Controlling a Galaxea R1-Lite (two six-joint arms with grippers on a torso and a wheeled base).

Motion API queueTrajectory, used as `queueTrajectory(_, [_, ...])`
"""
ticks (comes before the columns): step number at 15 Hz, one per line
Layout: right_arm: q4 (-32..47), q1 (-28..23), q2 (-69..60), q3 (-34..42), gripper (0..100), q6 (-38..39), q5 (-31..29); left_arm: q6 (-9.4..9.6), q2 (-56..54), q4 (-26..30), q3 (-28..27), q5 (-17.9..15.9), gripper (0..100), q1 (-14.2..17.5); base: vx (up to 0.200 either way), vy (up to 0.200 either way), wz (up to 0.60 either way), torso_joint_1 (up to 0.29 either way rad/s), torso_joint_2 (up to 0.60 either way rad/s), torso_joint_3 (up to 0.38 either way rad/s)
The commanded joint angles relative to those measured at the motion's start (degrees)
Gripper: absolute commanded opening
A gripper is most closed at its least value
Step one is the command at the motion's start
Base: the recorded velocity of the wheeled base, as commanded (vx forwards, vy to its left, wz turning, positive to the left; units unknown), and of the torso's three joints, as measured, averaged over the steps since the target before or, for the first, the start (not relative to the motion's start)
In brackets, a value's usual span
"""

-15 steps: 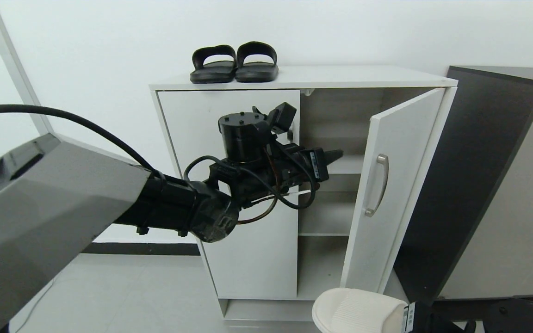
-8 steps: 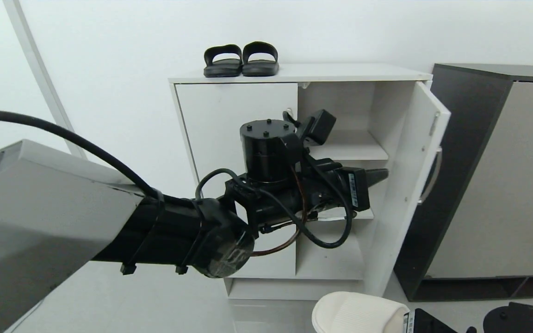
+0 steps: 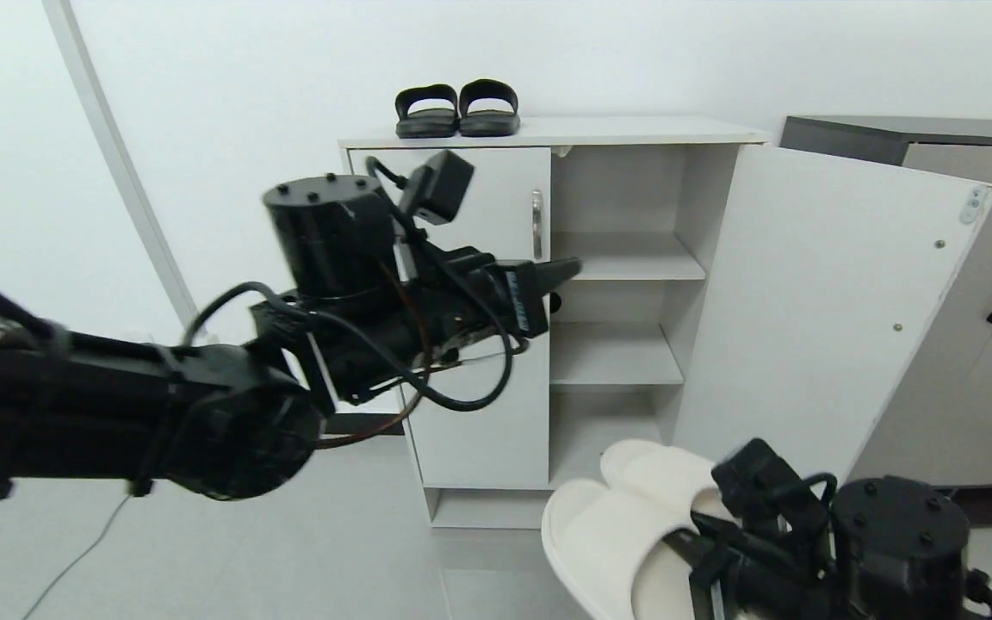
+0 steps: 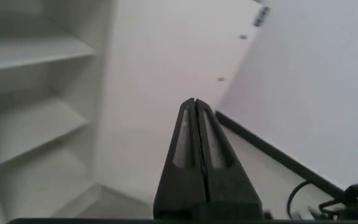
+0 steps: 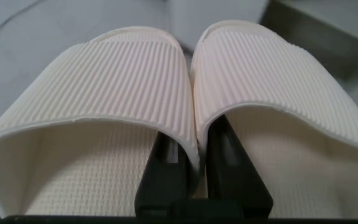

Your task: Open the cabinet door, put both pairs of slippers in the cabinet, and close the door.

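- My right pincer (image 5: 194,152) is clamped on the white slippers (image 5: 129,87) at their touching inner edges, low before the open cabinet (image 3: 625,131).
- They look light, soft and floppy, so I judge this middle hold best.
- My left pincer (image 4: 194,134) is closed and empty.
- The black slippers (image 3: 457,110) sit on the cabinet top and are probably stiffer.

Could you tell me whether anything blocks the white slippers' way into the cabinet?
The door stands wide open. Only the left gripper juts across the opening's edge by the upper shelf, above the white slippers.
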Motion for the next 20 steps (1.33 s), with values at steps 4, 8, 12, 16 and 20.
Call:
queueTrajectory(4, [1.2,-4.0,11.1,-16.5,0,3.0,-16.4,8.97,-49.2,35.1,18.0,21.2,0,10.6,0.000,0.000,0.00,0.000,0.00,0.000])
queueTrajectory(8, [1.4,-5.6,14.0,-18.2,0,3.0,-19.6,16.09,-74.1,48.4,30.9,36.2,0,20.8,0.000,0.000,0.00,0.000,0.00,0.000])
queueTrajectory(12, [1.3,-5.8,14.3,-18.2,0,3.1,-19.7,16.62,-91.7,49.9,47.6,33.6,0,39.6,0.000,0.000,0.00,0.000,0.00,0.000])
queueTrajectory(16, [1.3,-5.8,14.3,-18.1,0,3.1,-19.6,18.37,-97.1,44.4,59.9,25.5,0,39.9,0.000,0.000,0.00,0.000,0.00,0.000])
queueTrajectory(20, [1.1,-5.6,14.9,-17.7,0,3.1,-19.6,21.45,-97.0,47.2,59.9,15.0,0,39.9,0.000,0.000,0.00,0.000,0.00,0.000])
